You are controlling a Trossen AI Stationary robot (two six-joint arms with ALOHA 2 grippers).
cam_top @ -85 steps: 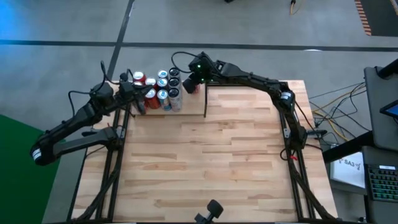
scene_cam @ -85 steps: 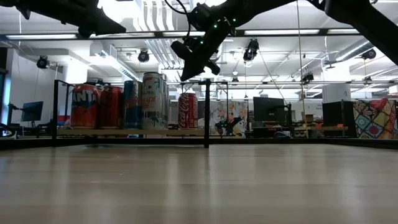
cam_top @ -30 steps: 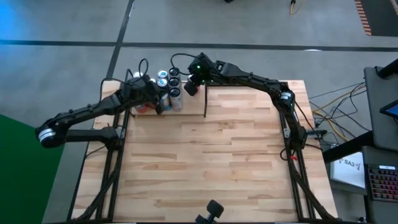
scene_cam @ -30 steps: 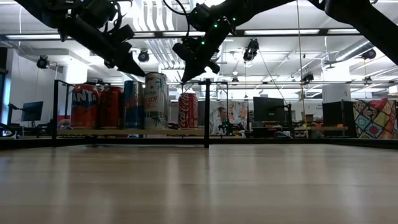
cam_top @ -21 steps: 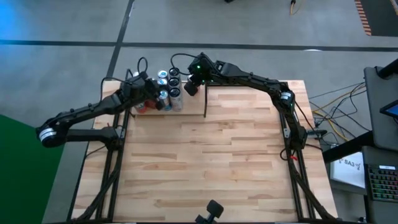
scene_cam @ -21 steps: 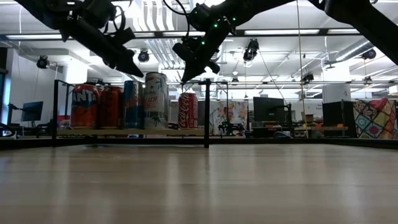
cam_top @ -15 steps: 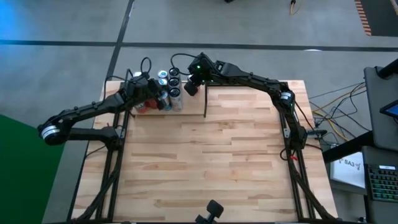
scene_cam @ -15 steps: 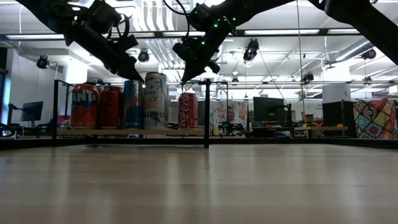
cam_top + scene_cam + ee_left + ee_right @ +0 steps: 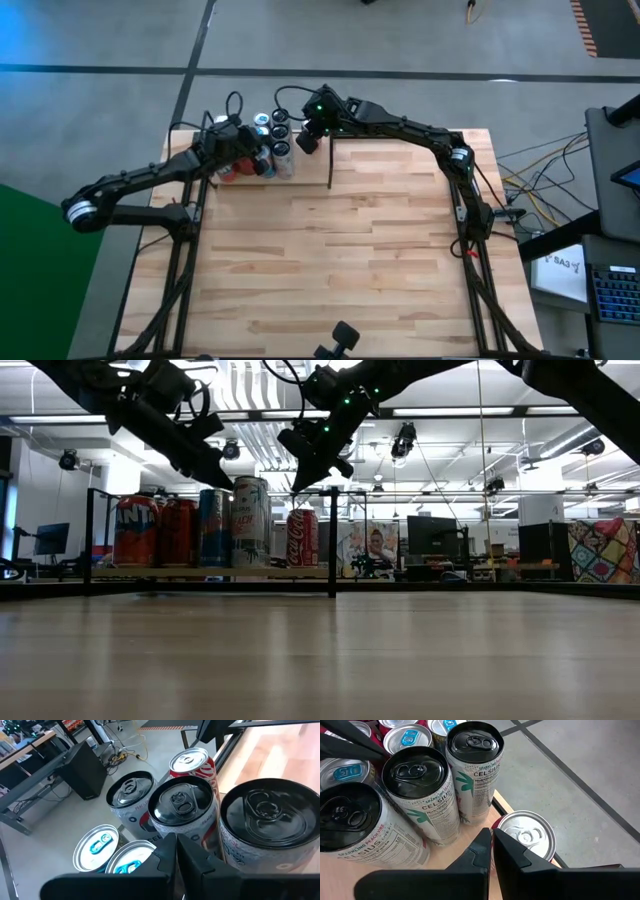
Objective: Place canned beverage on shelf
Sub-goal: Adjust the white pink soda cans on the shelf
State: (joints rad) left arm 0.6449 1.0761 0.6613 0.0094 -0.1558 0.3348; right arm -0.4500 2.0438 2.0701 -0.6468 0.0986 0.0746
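Several cans stand upright on the shelf (image 9: 200,572) at the table's far left: an orange can (image 9: 135,532), a red can (image 9: 178,532), a blue can (image 9: 210,528), a tall white can (image 9: 250,520) and a red cola can (image 9: 302,538). My left gripper (image 9: 175,851) is shut and slants down over the can tops (image 9: 262,145), its tip beside a black-topped can (image 9: 182,802). My right gripper (image 9: 490,842) is shut and hangs above the cola can (image 9: 527,832), clear of it. My left gripper's shut fingertips (image 9: 225,482) stand close to the top rim of the tall white can, coming slanting down from the table's left. I cannot tell whether they touch it.
The shelf's black upright divider rod (image 9: 331,540) stands just right of the cola can. The wood table (image 9: 340,260) stretches bare toward the near edge. Black frame rods (image 9: 185,250) run along the table's sides.
My left gripper has moved toward the table's middle over the cans, sunk well down and tipped a bit, staying shut. The cans have not moved.
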